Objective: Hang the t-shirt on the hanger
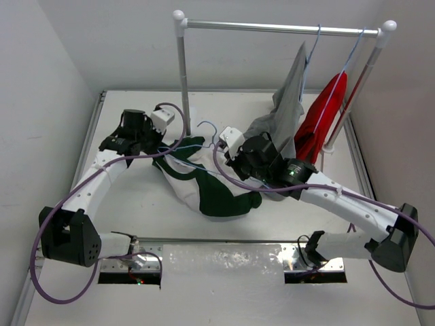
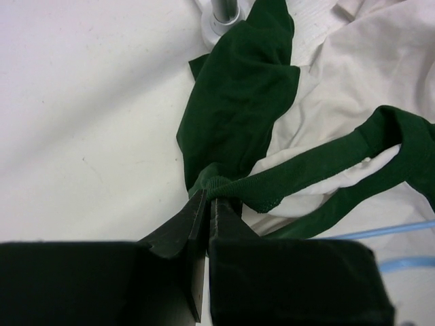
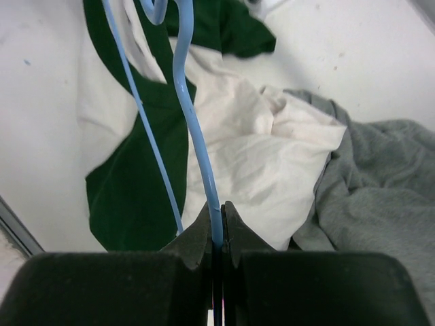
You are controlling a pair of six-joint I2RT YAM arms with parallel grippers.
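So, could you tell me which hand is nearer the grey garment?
Right. The right hand, pinching the hanger, sits beside the grey garment; the left hand grips the t-shirt at its far edge, farther away.

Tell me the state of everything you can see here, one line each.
left hand, shut on the t-shirt's green edge band
right hand, shut on the hanger's wire
t-shirt, crumpled on the table
hanger, off the rail, held up over the t-shirt
grey garment, hung on the rail, lower end on the table
red garment, hung on the rail
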